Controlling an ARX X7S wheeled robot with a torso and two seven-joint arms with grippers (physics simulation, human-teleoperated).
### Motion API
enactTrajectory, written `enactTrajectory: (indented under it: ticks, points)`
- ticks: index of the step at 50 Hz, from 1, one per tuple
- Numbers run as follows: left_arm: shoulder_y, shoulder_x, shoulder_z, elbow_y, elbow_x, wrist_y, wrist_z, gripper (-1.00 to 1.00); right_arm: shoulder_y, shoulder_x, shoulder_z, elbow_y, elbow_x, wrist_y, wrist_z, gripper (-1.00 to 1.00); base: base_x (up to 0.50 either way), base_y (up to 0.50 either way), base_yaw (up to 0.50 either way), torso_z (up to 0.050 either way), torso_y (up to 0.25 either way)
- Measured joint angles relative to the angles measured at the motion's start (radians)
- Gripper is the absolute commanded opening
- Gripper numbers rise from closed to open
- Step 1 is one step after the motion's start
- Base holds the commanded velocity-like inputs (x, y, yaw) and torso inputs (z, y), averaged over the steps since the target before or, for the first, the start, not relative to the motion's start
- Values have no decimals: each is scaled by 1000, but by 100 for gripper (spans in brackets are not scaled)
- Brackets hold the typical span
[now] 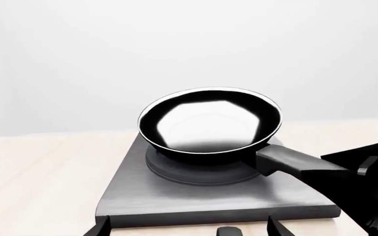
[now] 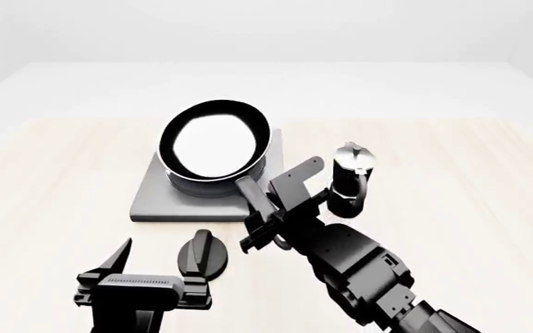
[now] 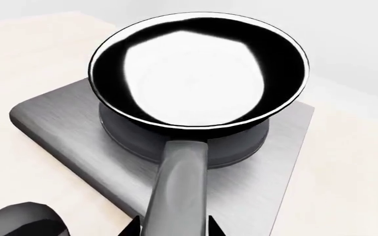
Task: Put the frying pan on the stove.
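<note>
**Holding the pan handle over the stove**

Gripping the long black handle, the jaws of the right gripper (image 2: 259, 220) are closed on it from both sides; in the right wrist view the handle runs straight out between the two dark fingertips (image 3: 135, 227). The round glossy black frying pan (image 2: 214, 143) with a shiny bright inside is over the dark raised rings of the flat square grey metal stove (image 2: 152, 196). In the left wrist view the pan (image 1: 210, 124) is held tilted over the rings in the middle of the slab (image 1: 175, 199), and its handle reaches out over one edge of the slab toward the right arm. I cannot tell if the pan bottom touches the rings at one side or stays a little above them.

The left gripper (image 2: 146, 267) hangs over the pale wooden bench (image 2: 44, 180), near the front edge of the stove, with its jaws wide apart and nothing between them. Just beside it, on the bench, there is a small black round knob (image 2: 200, 253). A black-and-silver moka pot (image 2: 351, 177) stands upright on the bench to the right of the stove, close behind the right gripper.
</note>
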Motion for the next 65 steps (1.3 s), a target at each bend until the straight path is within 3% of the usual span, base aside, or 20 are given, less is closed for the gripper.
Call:
enactTrajectory:
  ticks: [1,2,16,40,65]
  points:
    - [0,0,0,0,0,0,0,100,0,0,0,2,0,-1,-1,-100,0,0,0,0,0]
    - [0,0,1,0,0,1,0,100,1,-1,0,3,1,-2,-1,100,0,0,0,0,0]
    - [0,-2,4,1,-3,4,-2,100,12,17,31,-86,-20,15,41,100,0,0,0,0,1]
    - [-4,-8,0,-6,-15,12,-4,100,-145,193,118,-532,52,41,215,100,0,0,0,0,0]
    - [26,-70,-23,188,-29,-39,-35,100,-372,393,219,-1027,-37,-5,538,100,0,0,0,0,0]
